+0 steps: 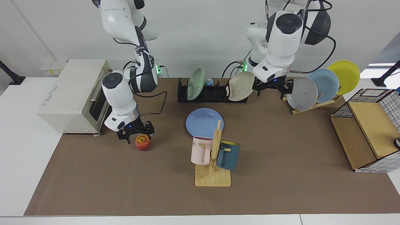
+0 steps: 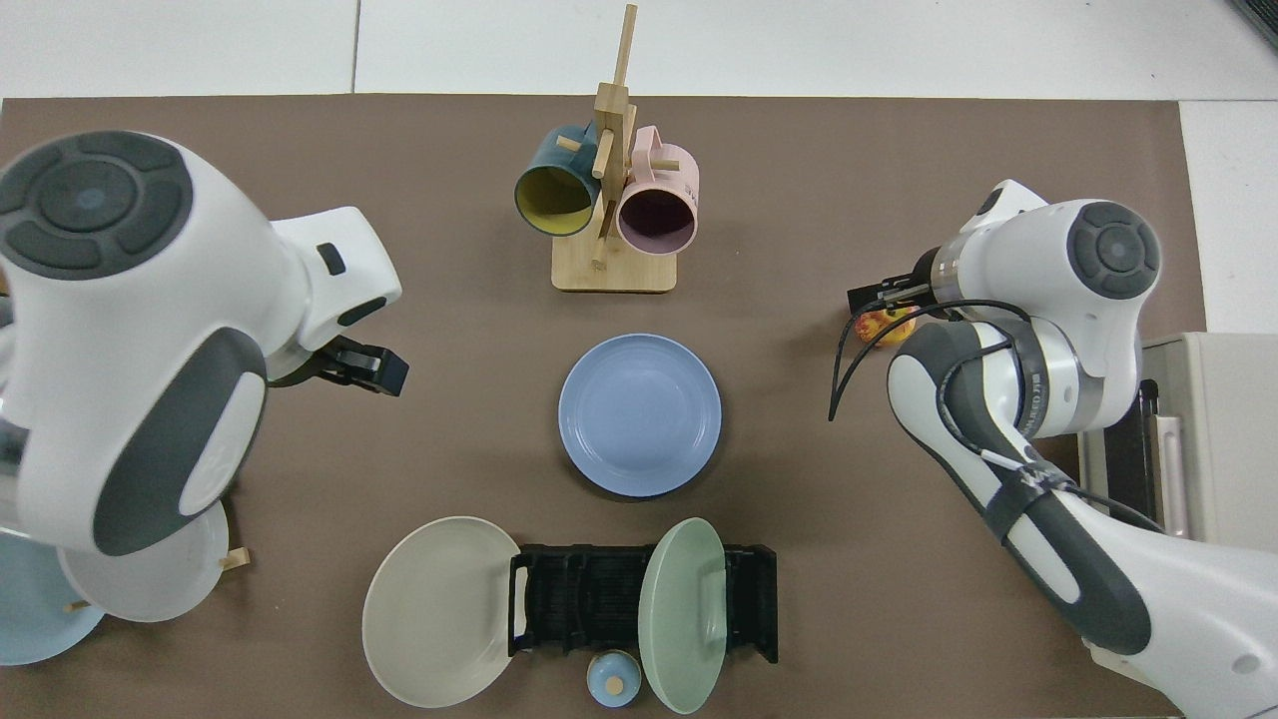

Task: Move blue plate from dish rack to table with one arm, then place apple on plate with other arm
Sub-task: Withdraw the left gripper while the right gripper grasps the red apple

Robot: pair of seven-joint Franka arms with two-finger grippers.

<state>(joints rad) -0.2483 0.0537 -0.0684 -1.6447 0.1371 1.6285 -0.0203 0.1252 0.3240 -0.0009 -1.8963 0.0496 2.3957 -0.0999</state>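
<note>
The blue plate [image 1: 203, 121] [image 2: 639, 414] lies flat on the brown mat of the table [image 1: 281, 156], in front of the black dish rack [image 1: 206, 93] [image 2: 589, 599]. The red-yellow apple [image 1: 143, 142] rests on the mat near the oven. In the top view the apple [image 2: 887, 326] is half hidden under my right gripper [image 2: 879, 303]. The right gripper [image 1: 136, 133] hangs open just above and behind the apple, its fingers spread and apart from it. My left gripper [image 1: 272, 88] [image 2: 367, 367] is open and empty, raised between the rack and the wooden plate stand.
A toaster oven [image 1: 73, 95] stands at the mat's edge. A mug tree [image 1: 214, 156] with pink and teal mugs is in front of the blue plate. The rack holds a pale green plate [image 1: 196, 83]; a beige plate [image 1: 241, 90] leans at its end. Plate stand [image 1: 322, 84] and wire basket [image 1: 368, 131] flank the far side.
</note>
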